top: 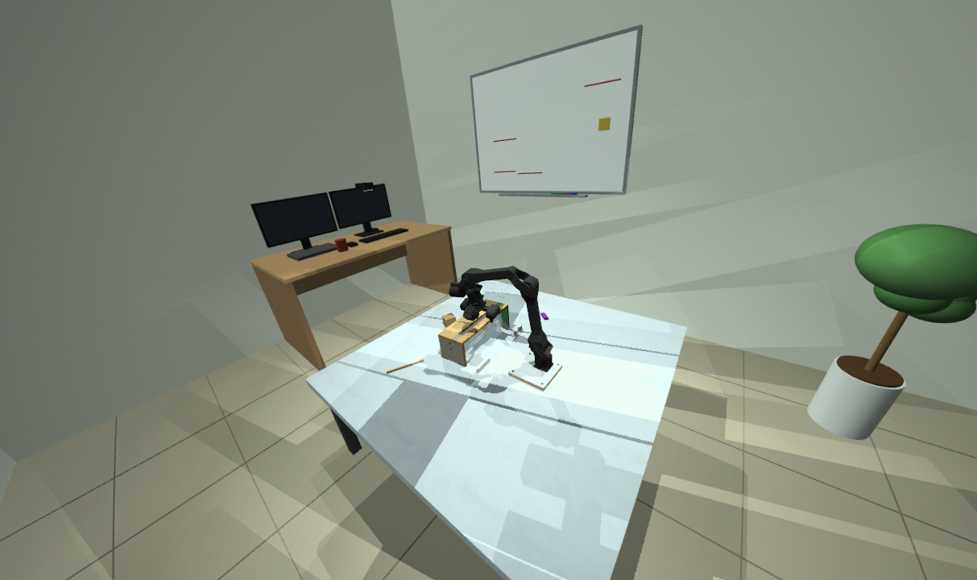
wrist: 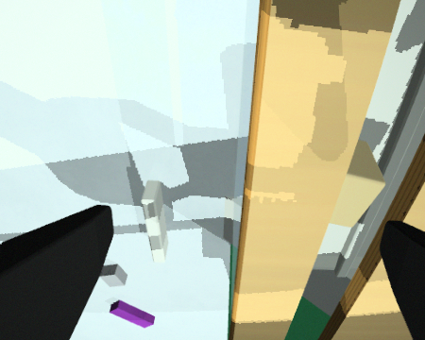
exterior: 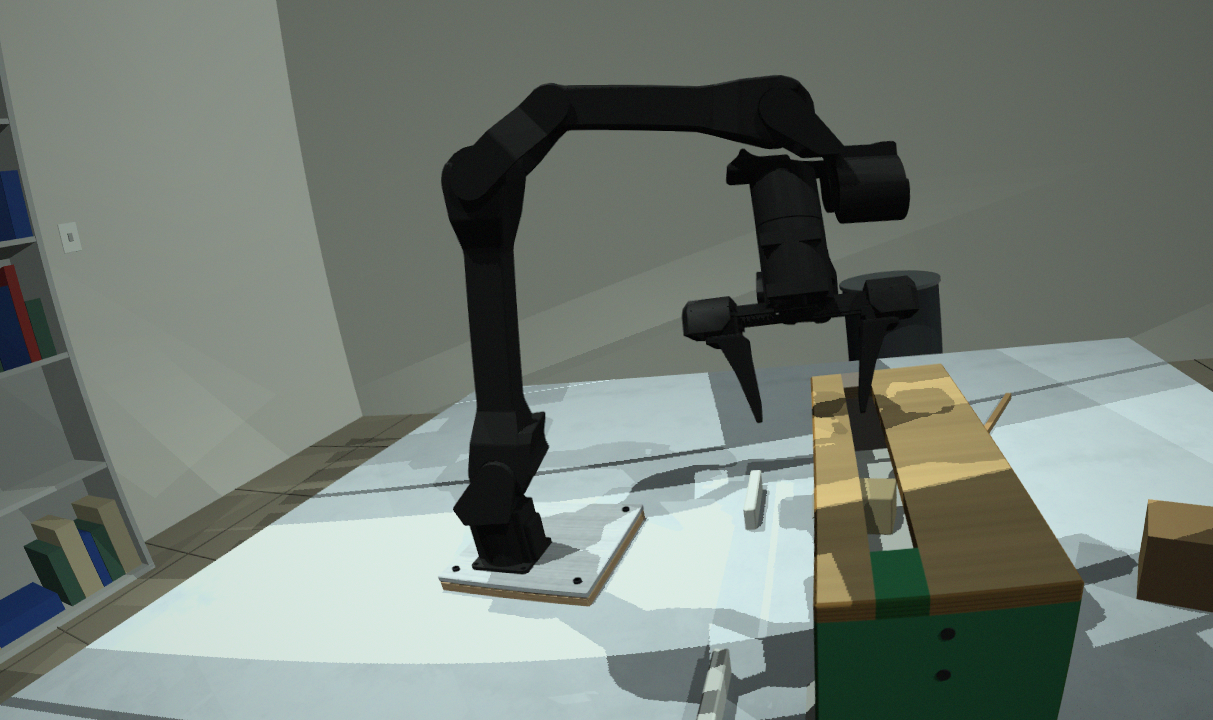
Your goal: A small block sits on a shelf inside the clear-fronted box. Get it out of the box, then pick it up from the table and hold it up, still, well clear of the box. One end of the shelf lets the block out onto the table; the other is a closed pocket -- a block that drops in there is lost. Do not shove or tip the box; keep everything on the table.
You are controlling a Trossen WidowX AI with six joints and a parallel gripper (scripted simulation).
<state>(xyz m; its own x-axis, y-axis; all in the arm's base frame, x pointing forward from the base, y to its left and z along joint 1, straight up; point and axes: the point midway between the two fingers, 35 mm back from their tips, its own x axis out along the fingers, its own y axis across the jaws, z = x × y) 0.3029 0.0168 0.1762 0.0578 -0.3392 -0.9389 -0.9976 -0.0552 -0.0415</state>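
Note:
The clear-fronted box (top: 452, 350) (exterior: 959, 483) (wrist: 288, 227) has a wooden lid with a long slot. Its near end in the exterior view is green; the far end in the slot looks dark. The small pale-yellow block (exterior: 879, 505) (wrist: 361, 189) sits inside on the shelf, seen through the slot, nearer the green end. My gripper (exterior: 811, 416) (wrist: 247, 228) is open and empty and points down over the box's front edge. In the exterior view one finger hangs to the left of the box and the other appears above the slot, farther from the green end than the block. Their exact height is unclear.
A brown cube (top: 448, 318) (exterior: 1178, 555) stands behind the box and a thin stick (top: 405, 366) (exterior: 999, 411) lies past its dark end. In front lie a white bar (exterior: 753, 499) (wrist: 158, 238), another white bar (exterior: 716, 685), and a purple piece (top: 544, 316) (wrist: 132, 314).

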